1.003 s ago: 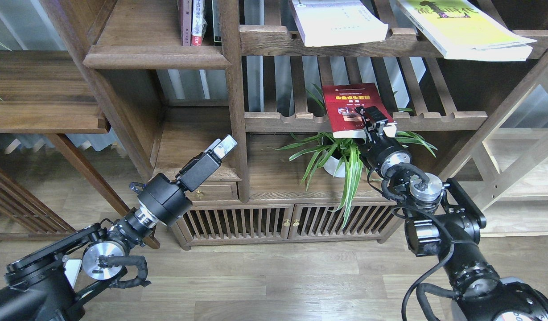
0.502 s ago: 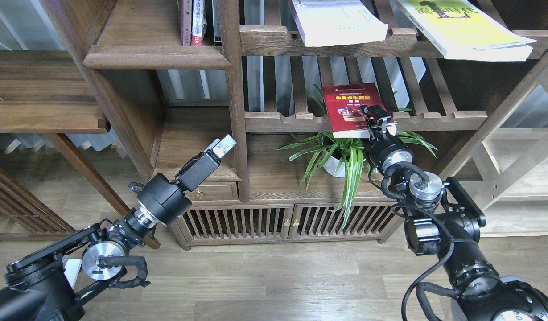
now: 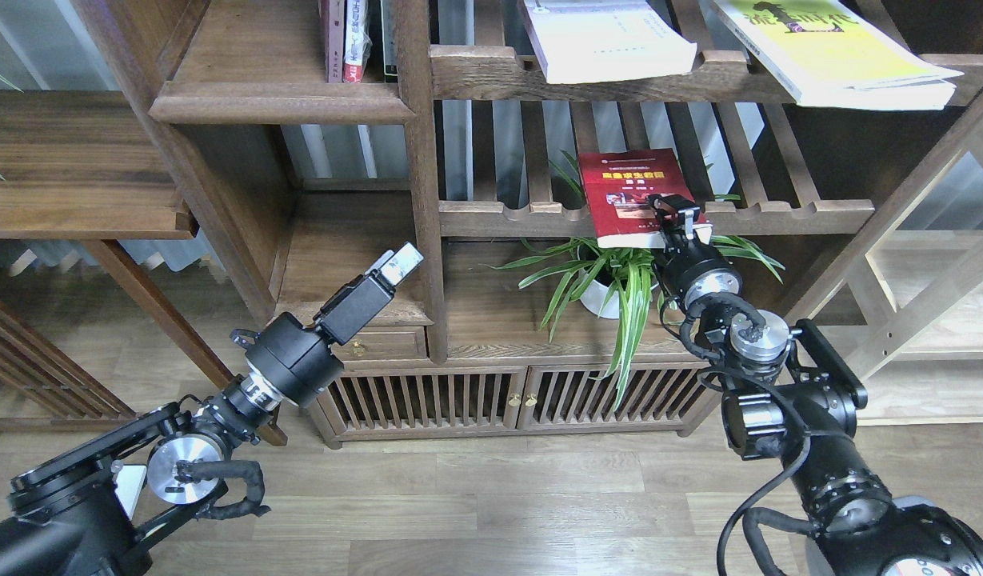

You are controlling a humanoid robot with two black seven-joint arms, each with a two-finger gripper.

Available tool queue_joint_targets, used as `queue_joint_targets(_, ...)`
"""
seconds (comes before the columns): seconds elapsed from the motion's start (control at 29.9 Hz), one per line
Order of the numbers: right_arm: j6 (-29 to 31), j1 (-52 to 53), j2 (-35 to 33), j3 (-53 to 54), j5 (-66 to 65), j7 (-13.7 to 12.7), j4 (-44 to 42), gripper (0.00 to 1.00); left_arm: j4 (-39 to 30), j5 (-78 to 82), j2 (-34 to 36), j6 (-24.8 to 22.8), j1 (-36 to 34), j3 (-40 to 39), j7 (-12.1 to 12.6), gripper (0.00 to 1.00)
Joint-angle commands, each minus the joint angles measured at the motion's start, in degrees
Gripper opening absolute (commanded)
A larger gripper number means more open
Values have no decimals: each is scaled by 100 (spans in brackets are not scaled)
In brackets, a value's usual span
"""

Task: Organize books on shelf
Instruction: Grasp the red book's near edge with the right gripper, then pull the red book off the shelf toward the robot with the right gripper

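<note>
Far left: a plain dark tabletop (image 3: 67,160) stands beside the shelf (image 3: 415,160), carrying nothing that can be made out.

Left end effector (image 3: 401,262): raised in front of the small drawer (image 3: 383,344), near the central upright. It carries nothing. Its tip is seen obliquely, and whether the fingers are spread or pressed together cannot be told. Judged to be parked clear of the work.

Upper left compartment: narrow upright volumes (image 3: 355,40) stand against the upright, spines outward.

Centre: the white book (image 3: 607,40) lies flat on the upper slatted rack, its near edge overhanging the rail. Below it the red book (image 3: 623,196) lies on the lower slatted rack, tilted, its bottom edge projecting past the notched front rail, above a potted plant (image 3: 611,280) on the board shelf.

Right end effector (image 3: 677,218): at the lower right corner of the red book, apparently pinching that corner, though the contact is small and dark. Judged purpose: hold the overhanging edge to seat or straighten the book on the rack. Risk: the book could slide forward onto the plant.

Upper right: the yellow-green book (image 3: 835,48) lies askew on the upper rack, overhanging the rail.

Far right: a paler bare wooden rack (image 3: 931,288).

Surface and room: slatted cabinet doors (image 3: 515,396) at the base, wood plank floor (image 3: 491,496), pale corrugated wall behind
</note>
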Motion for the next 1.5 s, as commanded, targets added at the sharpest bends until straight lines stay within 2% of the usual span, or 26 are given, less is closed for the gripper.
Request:
queue_joint_targets(0.0,41,-5,0,5,100,76,0,34,0,0,-6,0,-2,-1,7,99)
queue_joint_targets(0.17,85,-22,0,14,205,111,9,24,0,0,3,0,-2,-10,-1,99)
queue_joint_targets(0.33,366,-58,0,14,232,102,9,13,9,9,3,0,6,-19,-1,99)
queue_joint_targets(0.47,533,-66,0,14,293,102,18,7,9,9,3,0,6,-19,7,99)
queue_joint_targets(0.77,683,-330,0,-47,697,58,334,6,157,9,3,0,6,-150,34,99)
queue_joint_targets(1.17,1333,-901,0,-223,1752,-100,1353,5,492,-44,-24,0,-11,-300,16,99)
queue_joint_targets(1.34,1816,-1340,0,-390,1840,-109,1792,5,729,-44,-164,0,-11,-300,16,99)
queue_joint_targets(1.47,2475,-1700,0,-715,1946,-109,2083,4,1010,-97,-348,0,-2,-300,-10,99)
